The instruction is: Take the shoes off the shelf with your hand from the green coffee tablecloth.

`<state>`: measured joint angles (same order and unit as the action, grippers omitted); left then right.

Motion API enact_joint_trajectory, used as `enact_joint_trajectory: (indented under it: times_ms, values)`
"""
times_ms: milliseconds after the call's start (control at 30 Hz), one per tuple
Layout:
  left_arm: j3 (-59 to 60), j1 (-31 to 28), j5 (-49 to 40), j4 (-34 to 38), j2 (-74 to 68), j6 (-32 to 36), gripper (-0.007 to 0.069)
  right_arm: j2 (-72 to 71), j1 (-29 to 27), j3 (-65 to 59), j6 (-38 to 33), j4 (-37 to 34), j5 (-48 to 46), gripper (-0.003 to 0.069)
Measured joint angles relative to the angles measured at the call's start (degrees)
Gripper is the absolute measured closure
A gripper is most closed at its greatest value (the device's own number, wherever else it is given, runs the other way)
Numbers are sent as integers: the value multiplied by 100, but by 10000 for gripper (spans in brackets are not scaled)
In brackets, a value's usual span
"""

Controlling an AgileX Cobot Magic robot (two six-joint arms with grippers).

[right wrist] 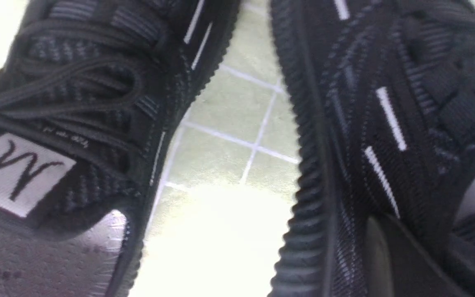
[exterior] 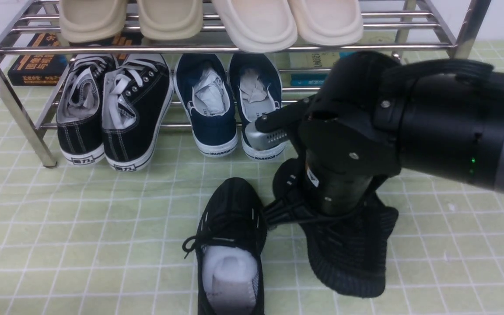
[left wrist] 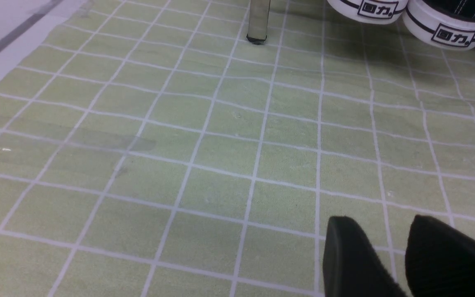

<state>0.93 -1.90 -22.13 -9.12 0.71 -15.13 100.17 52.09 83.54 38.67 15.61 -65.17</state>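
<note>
Both black knit shoes are on the green coffee tablecloth (exterior: 81, 218) in front of the chrome shelf (exterior: 217, 47). One shoe (exterior: 230, 245) lies flat and shows its white paper stuffing. The other shoe (exterior: 348, 258) is tipped up on its side under my hand, the right gripper (exterior: 330, 192). The hand's fingers are curled shut on its upper, and the silver wrist camera (exterior: 269, 138) sticks out to the left. In the right wrist view both shoes (right wrist: 76, 103) (right wrist: 386, 123) fill the picture, with one finger (right wrist: 394, 255) against the knit. My left gripper (left wrist: 379, 220) hovers open over bare cloth (left wrist: 221, 144).
Black canvas white-soled sneakers (exterior: 112, 113) and navy slip-ons (exterior: 230, 105) sit on the shelf's lower tier. Beige slippers (exterior: 208, 17) lie on the top tier. Books (exterior: 37, 65) lie behind. A shelf leg (left wrist: 258, 20) stands ahead of the left gripper.
</note>
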Motion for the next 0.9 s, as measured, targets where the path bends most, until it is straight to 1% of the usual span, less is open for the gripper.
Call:
enact_joint_trajectory:
  times_ms: [167,400,700,767,800,900]
  values:
    - [0,0,0,0,0,0,383,130,0,4,5,-85,60,629]
    - [0,0,0,0,0,0,383,454,6,4,5,-680,451,617]
    - [0,0,0,0,0,0,383,481,0,4,7,-992,611,589]
    - [0,0,0,0,0,0,383,524,0,4,7,-1130,623,542]
    - [0,0,0,0,0,0,383,532,0,4,7,-1130,623,536]
    - [0,0,0,0,0,0,383,555,0,29,-188,-1393,610,403]
